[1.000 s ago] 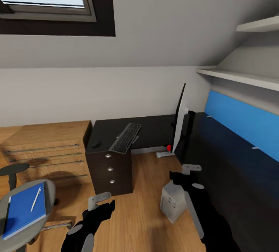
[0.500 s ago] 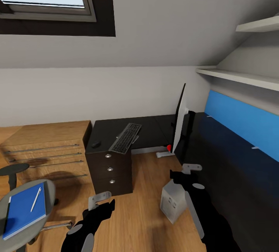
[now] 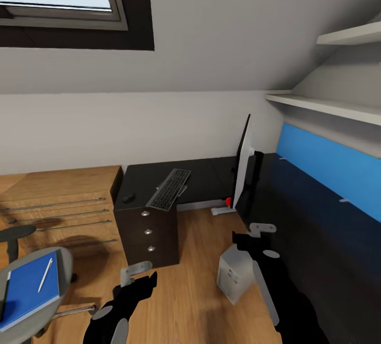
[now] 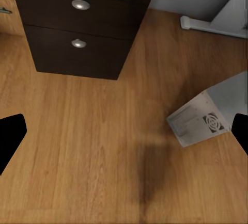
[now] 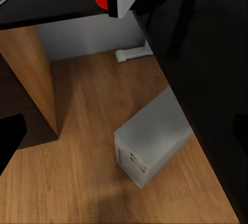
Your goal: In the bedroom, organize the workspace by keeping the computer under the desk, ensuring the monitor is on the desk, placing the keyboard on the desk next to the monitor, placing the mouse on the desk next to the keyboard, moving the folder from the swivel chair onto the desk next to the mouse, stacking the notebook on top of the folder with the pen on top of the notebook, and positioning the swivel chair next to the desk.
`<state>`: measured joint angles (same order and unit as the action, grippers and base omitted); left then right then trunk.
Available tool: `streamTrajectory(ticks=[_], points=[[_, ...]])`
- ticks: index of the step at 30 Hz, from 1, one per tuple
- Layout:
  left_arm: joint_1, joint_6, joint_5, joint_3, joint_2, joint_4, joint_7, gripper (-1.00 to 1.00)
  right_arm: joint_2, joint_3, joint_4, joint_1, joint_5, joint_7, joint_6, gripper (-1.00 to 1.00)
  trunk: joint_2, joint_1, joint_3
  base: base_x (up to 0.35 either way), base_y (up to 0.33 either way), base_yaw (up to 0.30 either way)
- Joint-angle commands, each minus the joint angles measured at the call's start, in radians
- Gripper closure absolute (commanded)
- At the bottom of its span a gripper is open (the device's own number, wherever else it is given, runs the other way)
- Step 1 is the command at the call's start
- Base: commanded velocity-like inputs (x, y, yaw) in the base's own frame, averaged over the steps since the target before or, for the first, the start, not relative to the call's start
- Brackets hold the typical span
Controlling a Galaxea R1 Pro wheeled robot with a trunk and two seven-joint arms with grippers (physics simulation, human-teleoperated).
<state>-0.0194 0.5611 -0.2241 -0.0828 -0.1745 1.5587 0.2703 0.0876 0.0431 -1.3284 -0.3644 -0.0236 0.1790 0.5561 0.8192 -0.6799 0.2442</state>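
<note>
Bench (image 3: 206, 174): glossy black L, one leg along the far wall at 12 o'clock, the other running down the 3 o'clock side; drawer block (image 3: 150, 233) under its 10 o'clock end.
Monitor (image 3: 242, 161): upright at the inner corner of the bench, seen edge-on, red dot at its lower corner.
Keyboard (image 3: 169, 189): on the bench above the drawers, its near end jutting past the bench edge.
Mouse (image 3: 128, 197): on the bench at 9 o'clock of the keyboard, near the front edge.
Computer (image 3: 235, 274): on the wood floor (image 3: 196, 275), tilted, hard against the 3 o'clock bench leg.
Swivel chair (image 3: 63, 264): at 8 o'clock, cut by the frame edge; folder (image 3: 26, 288) flat on the seat, pen (image 3: 45, 274) lying on top.
Open room: bare floor between drawer block, computer and chair.
Left hand (image 3: 138, 275): low over the floor, fingers spread wide, holding nothing.
Right hand (image 3: 260, 234): above the computer by the bench edge, fingers apart, holding nothing.
Dresser (image 3: 58, 206): light wood, at 9 o'clock of the drawers.
</note>
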Motion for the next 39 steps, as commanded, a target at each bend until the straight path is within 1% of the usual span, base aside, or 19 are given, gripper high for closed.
streamTrajectory(ticks=[1,14,26,29,30,34,35,36,37,39], points=[[-0.001,0.003,-0.011,-0.001,0.0,0.001,0.009,-1.0,0.0,0.002,-0.001,-0.001,-0.002,0.007,0.005,-1.0,0.001,0.0,0.001,0.0,0.0,-0.184],[-0.001,0.003,-0.012,0.0,0.0,0.0,0.009,-1.0,0.0,0.001,0.0,-0.001,-0.001,0.007,0.005,-1.0,0.001,0.0,-0.01,0.0,0.0,-0.198],[-0.001,0.002,-0.011,-0.004,0.0,0.004,0.009,-1.0,0.0,0.003,0.006,-0.001,0.0,0.002,0.002,-1.0,0.001,0.0,-0.011,0.0,0.0,-0.016],[0.012,0.002,-0.01,-0.003,0.003,0.005,0.008,-1.0,-0.001,0.003,0.003,-0.001,-0.001,0.003,-0.001,-1.0,0.001,0.0,-0.011,0.0,0.0,0.0],[0.097,-0.005,-0.009,-0.002,0.038,0.025,0.007,-1.0,0.0,0.002,0.001,-0.001,-0.002,0.004,-0.002,-1.0,0.001,0.0,-0.011,0.0,0.0,0.0],[0.146,-0.011,-0.009,-0.002,0.069,0.027,0.003,-1.0,-0.001,0.001,0.003,-0.001,-0.002,0.004,-0.002,-1.0,0.001,0.0,-0.011,0.0,0.0,0.0],[0.161,-0.014,-0.01,-0.002,0.078,0.025,0.002,-1.0,-0.001,0.0,0.003,-0.001,-0.002,0.004,-0.002,-1.0,0.001,0.0,-0.011,0.0,0.0,0.0],[0.188,-0.028,-0.01,-0.002,0.088,0.02,0.001,-1.0,-0.002,-0.001,0.006,-0.001,-0.002,0.004,-0.005,-1.0,0.001,0.0,-0.011,0.0,0.0,0.0],[0.228,-0.161,-0.008,-0.002,0.106,-0.067,-0.003,-1.0,-0.001,-0.012,0.078,-0.001,-0.001,0.006,-0.122,-1.0,0.001,0.0,-0.011,0.005,0.0,0.0],[0.23,-0.206,-0.007,-0.002,0.111,-0.098,-0.003,-1.0,-0.001,-0.023,0.109,-0.002,-0.001,0.006,-0.163,-1.0,0.001,0.0,-0.011,0.032,0.0,0.0]])
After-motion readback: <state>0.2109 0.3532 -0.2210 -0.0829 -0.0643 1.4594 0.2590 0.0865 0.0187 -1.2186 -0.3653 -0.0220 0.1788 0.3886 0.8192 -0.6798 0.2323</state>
